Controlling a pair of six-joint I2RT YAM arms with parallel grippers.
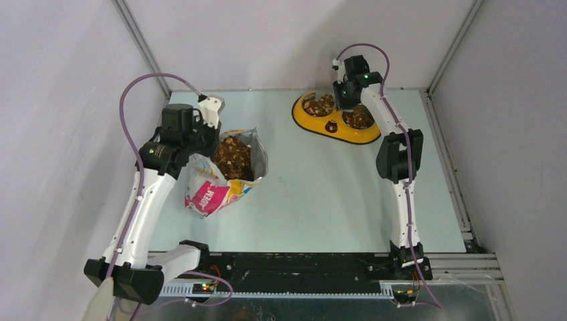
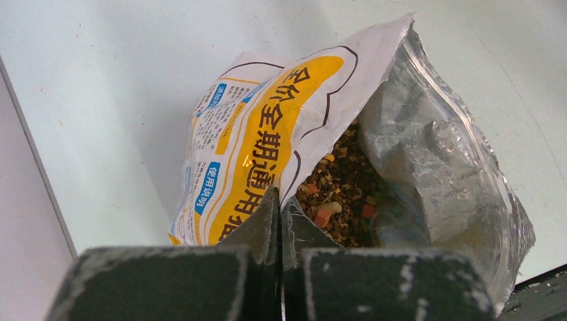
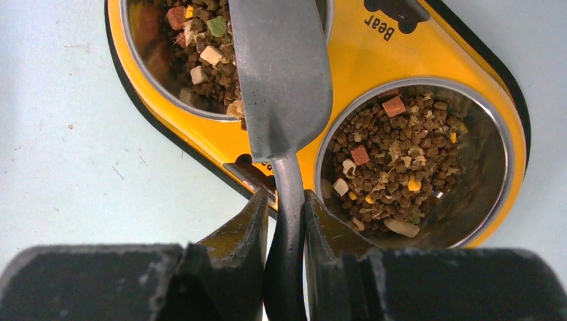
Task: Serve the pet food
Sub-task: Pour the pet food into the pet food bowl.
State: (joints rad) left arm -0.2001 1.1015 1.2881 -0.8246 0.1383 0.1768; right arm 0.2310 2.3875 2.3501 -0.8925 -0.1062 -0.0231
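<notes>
- Pinching the rim of the bag (image 2: 267, 127), the left jaws are pressed fully together on its printed wall, at 6 o'clock in the left wrist view.
- The bag stands open-mouthed at about 9 o'clock on the bench (image 1: 321, 194), just beside the left arm (image 1: 144, 207), with its silver lining showing.
- Pet food (image 2: 337, 187) fills the bag's open mouth. More lies in both bowls of the yellow feeder (image 1: 348, 136), which sits at 1 o'clock near the far edge, well apart from the bag.
- The right jaws stand narrow, clamped on the thin handle of the grey scoop (image 3: 281, 80).
- The scoop's blade points to 12 o'clock in the right wrist view. It lies over the yellow bridge between the bowls and overlaps the rim of the 11 o'clock bowl (image 3: 144, 40); whether it touches, I cannot tell.
- The 3 o'clock bowl (image 3: 485, 200) lies uncovered, with brown kibble and a few coloured cubes inside.
- From above, the right arm (image 1: 400, 154) hides the middle of the feeder and part of both bowls.
- Grey walls close in the bench on three sides.
</notes>
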